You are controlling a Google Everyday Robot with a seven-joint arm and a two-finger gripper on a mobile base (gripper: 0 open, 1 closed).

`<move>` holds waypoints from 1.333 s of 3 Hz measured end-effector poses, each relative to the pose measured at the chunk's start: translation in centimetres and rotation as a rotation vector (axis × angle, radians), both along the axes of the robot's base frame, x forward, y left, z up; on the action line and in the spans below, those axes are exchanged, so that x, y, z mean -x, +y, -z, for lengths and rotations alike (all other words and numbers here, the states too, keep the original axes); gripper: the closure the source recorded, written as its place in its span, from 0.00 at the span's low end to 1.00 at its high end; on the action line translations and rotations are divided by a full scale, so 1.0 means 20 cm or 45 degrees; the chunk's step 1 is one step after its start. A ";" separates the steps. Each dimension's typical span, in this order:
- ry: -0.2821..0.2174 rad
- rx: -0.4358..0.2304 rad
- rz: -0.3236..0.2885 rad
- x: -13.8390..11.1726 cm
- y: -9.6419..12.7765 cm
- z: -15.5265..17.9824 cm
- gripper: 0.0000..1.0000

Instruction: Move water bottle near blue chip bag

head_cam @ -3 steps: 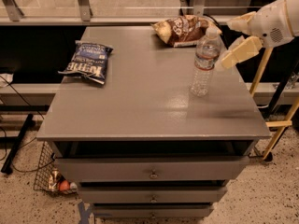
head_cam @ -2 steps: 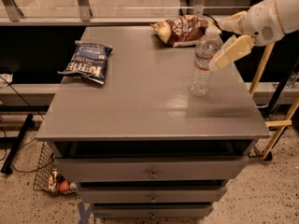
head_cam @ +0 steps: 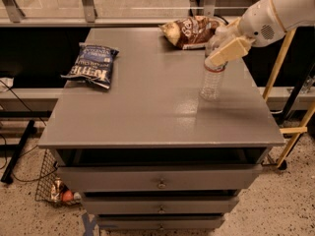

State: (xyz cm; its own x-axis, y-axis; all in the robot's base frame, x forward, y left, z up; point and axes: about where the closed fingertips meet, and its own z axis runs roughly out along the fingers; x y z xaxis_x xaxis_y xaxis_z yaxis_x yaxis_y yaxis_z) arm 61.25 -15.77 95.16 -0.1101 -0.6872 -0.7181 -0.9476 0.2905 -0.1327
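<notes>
The hand (head_cam: 211,51) hovers at the top of the water bottle (head_cam: 212,82), its fingers spread apart on either side of the neck. The bottle stands upright on the desk's (head_cam: 147,112) right side, well apart from the blue chip bag (head_cam: 91,66) at far left.

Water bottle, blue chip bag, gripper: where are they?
water bottle (head_cam: 212,84): camera view, lower ribbed body.
blue chip bag (head_cam: 92,65): camera view, bag's middle.
gripper (head_cam: 217,51): camera view, its tip, at the bottle's top.
</notes>
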 end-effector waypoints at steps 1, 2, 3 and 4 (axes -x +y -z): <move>0.004 0.007 -0.017 0.01 0.03 -0.03 0.65; -0.049 0.024 -0.009 0.02 0.01 -0.14 0.87; -0.049 0.018 -0.014 0.01 0.02 -0.13 1.00; -0.048 0.007 -0.019 0.00 0.05 -0.12 1.00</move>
